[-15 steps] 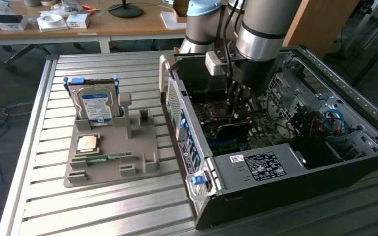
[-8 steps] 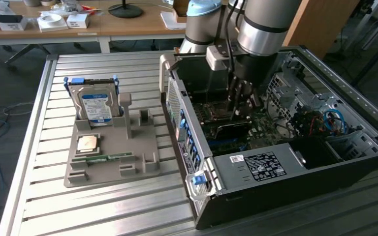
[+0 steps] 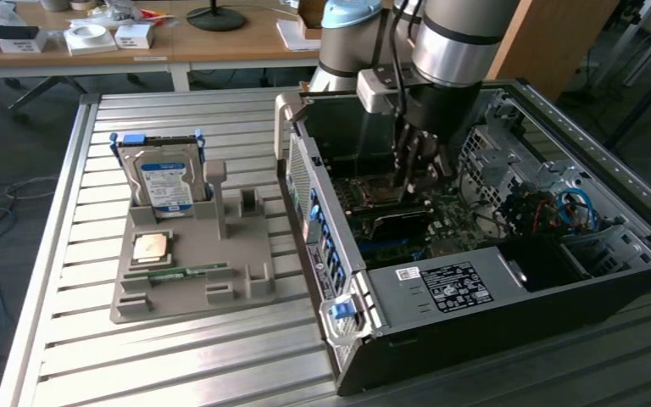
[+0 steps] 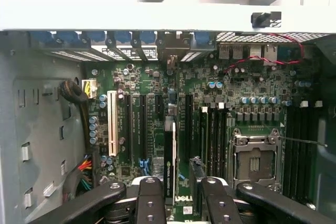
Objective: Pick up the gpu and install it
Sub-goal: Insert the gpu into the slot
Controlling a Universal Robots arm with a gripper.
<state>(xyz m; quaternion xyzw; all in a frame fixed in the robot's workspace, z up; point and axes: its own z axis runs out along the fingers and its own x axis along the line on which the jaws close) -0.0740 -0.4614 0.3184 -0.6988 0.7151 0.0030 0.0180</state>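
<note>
One robot arm [image 3: 450,34] reaches down into one open computer case [image 3: 314,212] that lies on its side on a slatted metal table [image 3: 99,356]. Its single gripper [image 3: 416,165] is inside the case, just above the motherboard [image 4: 210,87]. In the wrist view the gripper [image 4: 182,198] shows two fingers [image 4: 150,200], about half closed. Between them stands the one gpu [image 4: 169,156], which they do not clamp. The card is seen edge-on as a thin dark strip with a pale edge. It stands on edge, upright to the board. Its long axis runs parallel to the expansion slots, pointing from the fingers toward the rear panel with its row of blue latches. It sits among the black slots, between the one white slot [image 4: 112,124] and the one open processor socket [image 4: 254,161]. Whether its lower edge touches a slot cannot be told. On the table at the exterior view's left, well apart from the case, is one grey holder tray [image 3: 190,254]. It carries one silver blue-labelled hard drive [image 3: 165,182] standing upright, one square processor chip [image 3: 150,247] lying flat, and one slim green memory stick [image 3: 179,273] lying flat near the chip.
</note>
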